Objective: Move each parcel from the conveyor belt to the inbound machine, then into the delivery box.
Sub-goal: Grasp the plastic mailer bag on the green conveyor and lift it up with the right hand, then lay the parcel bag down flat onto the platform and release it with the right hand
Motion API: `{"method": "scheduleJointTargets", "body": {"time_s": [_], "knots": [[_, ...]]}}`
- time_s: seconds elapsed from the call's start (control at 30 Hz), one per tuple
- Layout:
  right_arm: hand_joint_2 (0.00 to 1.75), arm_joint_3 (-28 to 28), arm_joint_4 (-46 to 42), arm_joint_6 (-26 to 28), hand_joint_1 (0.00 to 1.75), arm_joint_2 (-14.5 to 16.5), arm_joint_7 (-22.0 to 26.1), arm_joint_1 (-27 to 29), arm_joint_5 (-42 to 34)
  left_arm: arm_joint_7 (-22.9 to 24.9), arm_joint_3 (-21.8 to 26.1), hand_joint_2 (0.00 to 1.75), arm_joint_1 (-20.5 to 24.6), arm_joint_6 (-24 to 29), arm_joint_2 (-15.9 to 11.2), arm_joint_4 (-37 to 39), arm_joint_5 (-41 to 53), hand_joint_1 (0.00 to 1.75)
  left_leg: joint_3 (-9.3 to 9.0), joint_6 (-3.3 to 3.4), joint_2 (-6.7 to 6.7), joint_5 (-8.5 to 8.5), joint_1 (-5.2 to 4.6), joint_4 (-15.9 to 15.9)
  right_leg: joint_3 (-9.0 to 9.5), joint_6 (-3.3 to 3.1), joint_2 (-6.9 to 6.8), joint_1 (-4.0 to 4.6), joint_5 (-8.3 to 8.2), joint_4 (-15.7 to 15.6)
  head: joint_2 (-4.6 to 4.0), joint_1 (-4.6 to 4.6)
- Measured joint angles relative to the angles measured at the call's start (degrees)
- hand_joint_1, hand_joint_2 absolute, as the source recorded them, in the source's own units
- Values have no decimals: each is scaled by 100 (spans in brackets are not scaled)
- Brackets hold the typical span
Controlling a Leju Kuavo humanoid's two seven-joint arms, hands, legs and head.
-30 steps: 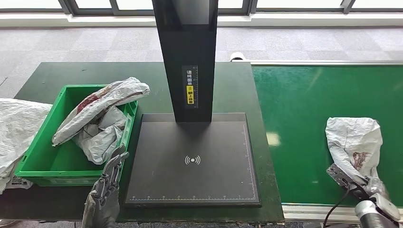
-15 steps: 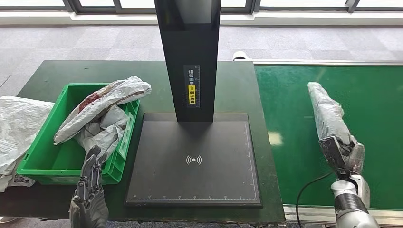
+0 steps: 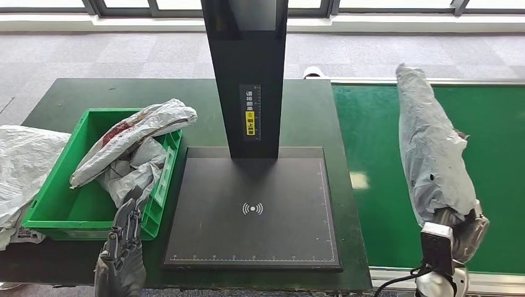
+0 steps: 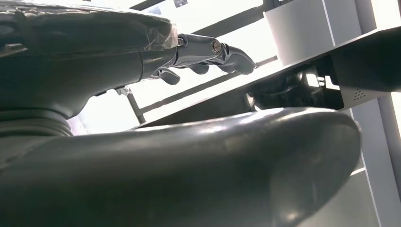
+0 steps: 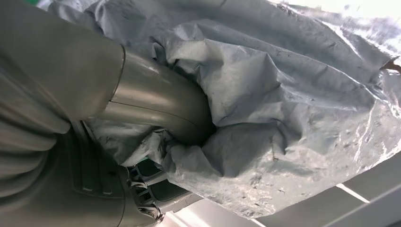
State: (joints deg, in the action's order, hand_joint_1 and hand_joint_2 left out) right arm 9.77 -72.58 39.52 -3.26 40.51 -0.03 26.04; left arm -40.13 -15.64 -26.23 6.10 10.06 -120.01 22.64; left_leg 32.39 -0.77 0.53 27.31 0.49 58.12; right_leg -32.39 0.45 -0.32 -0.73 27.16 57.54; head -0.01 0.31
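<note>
My right hand (image 3: 461, 230) grips the lower end of a grey plastic parcel (image 3: 430, 145) and holds it upright above the green conveyor belt (image 3: 377, 130). Up close, the thumb (image 5: 156, 109) presses into the crinkled parcel (image 5: 265, 118). The black inbound machine's flat scan pad (image 3: 254, 207) lies at the table's middle, under its black column (image 3: 246, 74). The green delivery box (image 3: 59, 213) on the left holds two grey parcels (image 3: 133, 151). My left hand (image 3: 122, 247) hovers at the box's near right corner, fingers (image 4: 213, 52) apart and holding nothing.
A loose grey bag (image 3: 21, 167) lies on the dark green table (image 3: 80, 93) left of the box. The belt's metal rail (image 3: 396, 275) runs along its near edge. Grey carpet and window frames lie beyond the table.
My right hand has lifted the parcel off the belt and stood it upright, higher than half a second ago. My left hand stayed at the box's corner and shifted a little.
</note>
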Motion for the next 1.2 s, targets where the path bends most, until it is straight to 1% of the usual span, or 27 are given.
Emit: {"method": "scheduleJointTargets", "body": {"time_s": [0.07,0.13,0.23,0.3,0.47,0.57,0.63,0.83,0.93,1.07,1.1,1.2], "knots": [[175,-242,-192,-111,175,29,-2,57,149,0,25,0,-18,10,53,-27,60,0,5,0,-2,-1,0,0,2,0,3,0,-2,1,1,1],[175,-535,-277,-386,175,141,-3,58,476,-2,49,0,-27,57,114,-40,111,0,21,-3,-10,3,1,-1,3,-1,12,2,0,1,0,1],[175,-972,-275,-650,175,446,-9,10,1065,-8,67,0,-14,148,186,-36,152,0,7,-8,-19,5,2,-1,-2,-5,23,7,2,1,0,0],[175,-1184,-238,-764,175,620,-56,-30,1254,-9,72,0,-6,192,216,-28,157,0,-7,-9,-12,-3,3,-1,-2,-7,18,11,1,2,1,0],[175,-1621,266,-1436,175,1021,-380,-199,1716,-1,60,0,48,329,243,28,154,0,-11,-15,-16,-7,10,-3,-2,-10,27,14,-1,5,0,1],[175,-1874,653,-1651,175,1279,-481,-207,1769,26,23,0,82,347,244,55,136,0,-10,-15,-15,-7,10,-3,-5,-11,26,14,-1,5,0,0],[175,-1964,820,-1703,175,1383,-491,-210,1765,46,12,0,96,349,244,61,134,0,-8,-15,-13,-7,10,-3,-4,-11,23,14,-1,5,-1,1],[175,-2051,1043,-1861,175,1491,-541,-231,1754,81,-8,0,124,326,244,84,109,0,-8,-14,-16,-6,9,-2,-4,-10,28,9,-1,4,1,2],[175,-2071,1210,-2019,175,1539,-604,-247,1777,96,-8,0,140,64,242,116,-8,0,-8,-13,-16,-6,9,-2,-4,-10,27,9,-1,3,-1,1],[175,-2152,1594,-2050,175,1579,-742,-312,1915,31,54,0,239,-694,250,239,-63,0,-9,-13,-16,-6,9,-2,-4,-10,27,10,-1,3,0,1],[175,-2173,1693,-2079,159,1582,-769,-336,1949,22,90,0,262,-848,256,274,-61,0,-9,-14,-16,-6,9,-2,-4,-10,27,11,-2,3,1,1],[175,-2220,1936,-2133,28,1583,-882,-411,2111,7,197,0,313,-1123,294,365,-54,0,-9,-15,-16,-7,9,-2,-4,-11,28,11,-3,3,1,1]]}}
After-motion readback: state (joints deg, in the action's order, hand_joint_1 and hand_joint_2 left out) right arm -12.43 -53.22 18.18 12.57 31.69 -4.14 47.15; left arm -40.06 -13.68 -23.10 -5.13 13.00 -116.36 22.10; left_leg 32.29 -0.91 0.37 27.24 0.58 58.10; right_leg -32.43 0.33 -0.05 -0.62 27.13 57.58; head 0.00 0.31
